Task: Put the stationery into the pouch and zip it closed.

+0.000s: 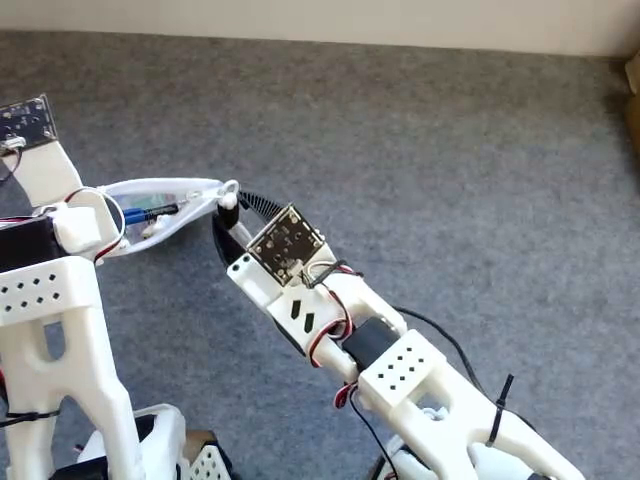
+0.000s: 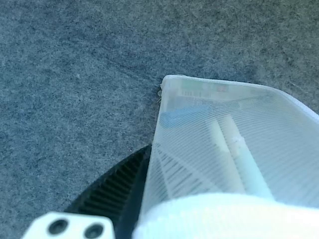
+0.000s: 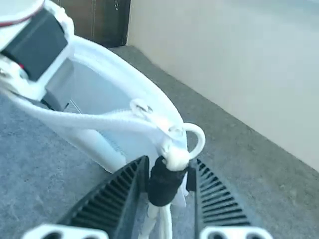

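Pouch (image 1: 165, 190) end behind left arm (image 1: 60, 290), stationery (image 2: 234, 154) inside blurred, perhaps pens, zip pull (image 3: 163, 181) half-hidden in right hand (image 3: 168, 165)

You see a table (image 1: 450, 150) with a grey, carpet-like cover reaching a pale wall (image 1: 400, 20); the translucent pouch (image 1: 165, 192) is over it, contact unclear.
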Robot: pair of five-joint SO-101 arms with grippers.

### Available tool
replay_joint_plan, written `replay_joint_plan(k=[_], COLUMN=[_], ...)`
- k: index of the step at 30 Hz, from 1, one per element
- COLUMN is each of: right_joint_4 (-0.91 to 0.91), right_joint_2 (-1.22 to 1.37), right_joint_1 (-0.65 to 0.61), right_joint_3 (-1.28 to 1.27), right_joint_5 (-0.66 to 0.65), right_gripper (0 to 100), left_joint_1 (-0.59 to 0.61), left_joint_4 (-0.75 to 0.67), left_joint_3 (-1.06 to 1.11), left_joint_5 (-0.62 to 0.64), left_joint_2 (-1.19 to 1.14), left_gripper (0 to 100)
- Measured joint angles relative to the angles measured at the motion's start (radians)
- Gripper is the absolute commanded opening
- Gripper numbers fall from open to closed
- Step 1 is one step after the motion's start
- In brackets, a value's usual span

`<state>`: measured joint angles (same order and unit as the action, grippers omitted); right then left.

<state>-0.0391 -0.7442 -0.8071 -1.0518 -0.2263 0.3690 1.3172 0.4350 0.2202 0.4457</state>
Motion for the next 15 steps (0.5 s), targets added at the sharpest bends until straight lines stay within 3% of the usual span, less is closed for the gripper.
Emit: replay_joint_plan(k=[15], right_joint_4=[-0.009], right_joint_2=[0.000], right_joint_1=[0.000], right_joint_3=[0.000], right_joint_5=[0.000], right_gripper=[10.1], left_joint_1=[0.000], left_joint_4=[0.000], left_joint_3=[0.000], left_joint_5=[0.000], left_joint_2=[0.000], left_gripper=[1])
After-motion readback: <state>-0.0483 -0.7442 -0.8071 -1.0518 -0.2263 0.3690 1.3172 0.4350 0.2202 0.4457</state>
